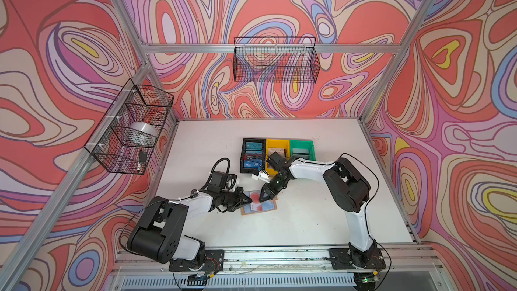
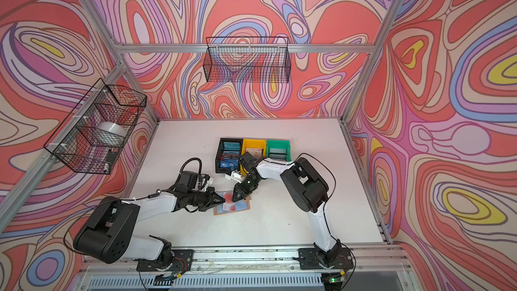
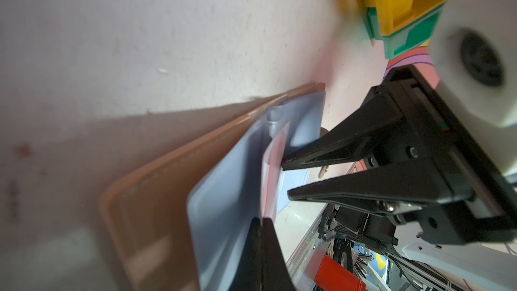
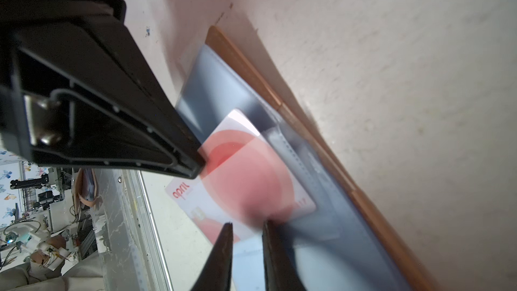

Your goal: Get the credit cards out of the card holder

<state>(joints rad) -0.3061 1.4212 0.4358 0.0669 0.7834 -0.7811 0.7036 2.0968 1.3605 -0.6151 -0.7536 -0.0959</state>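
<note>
My left end effector (image 3: 260,221) is pinched tight on the edge of the pale plastic card with red blotches (image 4: 246,180), which lies across the open pages. My right end effector (image 4: 247,223) comes in from the opposite side, tips pointing down at the same card and fingers a little apart. The card's end reaches the gap between them (it is blurred there, so I cannot tell whether they press the card or the page below).

The tan leather-like booklet card holder (image 3: 151,205) lies open on the white table (image 1: 307,219), toward the front middle. Its clear plastic sleeve pages (image 3: 223,191) face up beneath both tips.

Beyond it three bins stand side by side, touching. The black plastic bin (image 1: 242,158) holds blue cards with white lettering (image 1: 253,164); next come the yellow plastic bin (image 1: 272,144) and the green plastic bin (image 1: 300,144). My right arm (image 1: 310,170) crosses in front of the yellow and green ones in both top views.

Farther back, one black wire basket (image 1: 126,135) hangs on the left wall and a second wire basket (image 1: 275,62) on the back wall.
</note>
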